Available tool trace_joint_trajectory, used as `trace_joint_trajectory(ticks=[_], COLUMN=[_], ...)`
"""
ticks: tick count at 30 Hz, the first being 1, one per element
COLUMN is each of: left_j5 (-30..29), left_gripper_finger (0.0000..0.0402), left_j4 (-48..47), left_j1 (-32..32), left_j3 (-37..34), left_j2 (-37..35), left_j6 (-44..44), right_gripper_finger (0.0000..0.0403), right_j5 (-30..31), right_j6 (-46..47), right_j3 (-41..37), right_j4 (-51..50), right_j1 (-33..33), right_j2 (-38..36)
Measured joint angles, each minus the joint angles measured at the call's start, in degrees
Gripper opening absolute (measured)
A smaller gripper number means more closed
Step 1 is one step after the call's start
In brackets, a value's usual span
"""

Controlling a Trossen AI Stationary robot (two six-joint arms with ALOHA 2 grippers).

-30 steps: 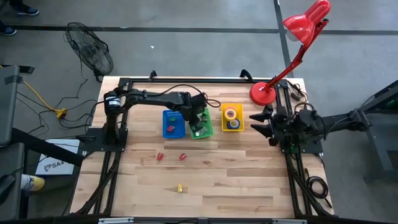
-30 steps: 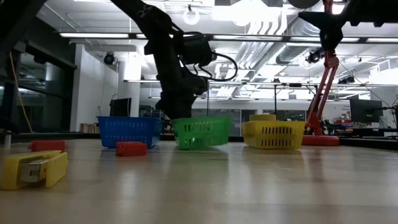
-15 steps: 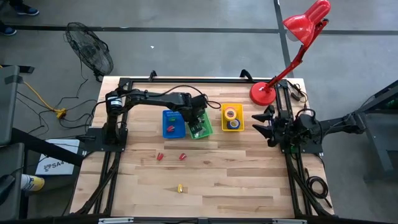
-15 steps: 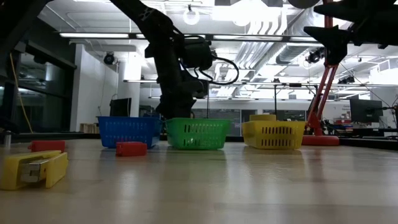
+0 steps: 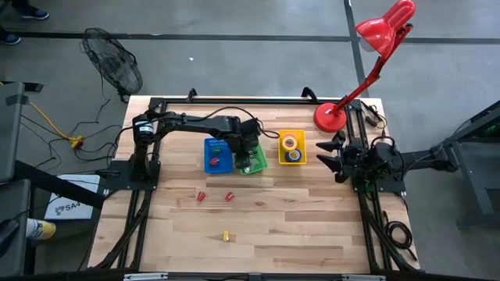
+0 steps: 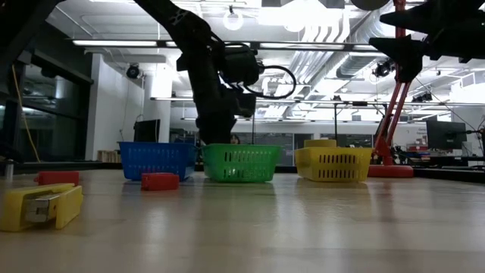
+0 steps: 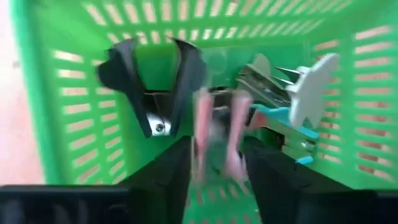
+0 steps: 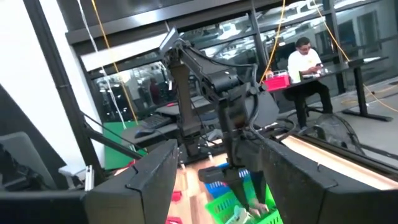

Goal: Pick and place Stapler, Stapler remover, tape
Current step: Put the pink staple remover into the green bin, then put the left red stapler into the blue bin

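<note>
Where the high view's centre shows the green bin (image 5: 258, 165), my left gripper (image 5: 247, 156) hangs over it; my right gripper (image 5: 332, 156) waits half open at mid-right, and tape rolls (image 5: 291, 143) lie in the yellow bin (image 5: 292, 133). In the left wrist view, a pink staple remover (image 7: 217, 134) blurs at lower centre; gripped or released, I cannot tell. It looks light, hard plastic, springy, best pinched across its flat wings.

Only thing close to readable is a white sheet (image 5: 69, 206) on the floor off the table's 9 o'clock side, with dark letters that look like "SA". Rest of it I can't make out.
</note>
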Motion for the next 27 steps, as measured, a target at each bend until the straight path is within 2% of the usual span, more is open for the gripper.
trace_joint_trajectory(ticks=[6, 10, 20, 27], left_j5=[0.7, 0.9, -1.5, -3.4], left_gripper_finger=[0.0225, 0.0259, 0.0268, 0.0269], left_j4=[0.2, -1.6, -9.7, -13.7], left_j1=[0.0, 0.0, 1.1, 4.3], left_j3=[0.0, 1.8, 11.2, 16.1], left_j2=[0.0, 0.0, -0.1, -0.1], left_j6=[2.4, 5.3, 13.9, 19.7], right_gripper_finger=[0.022, 0.022, 0.022, 0.022], right_j5=[-0.5, -0.4, 1.4, 7.0], right_j6=[0.7, 1.1, 0.6, -0.7], right_j3=[0.0, 0.0, -3.3, -3.3], right_j4=[0.0, -0.2, 5.7, 4.5], right_j1=[-2.6, -3.3, -3.2, -3.2], right_j2=[0.0, 0.0, 0.0, 0.1])
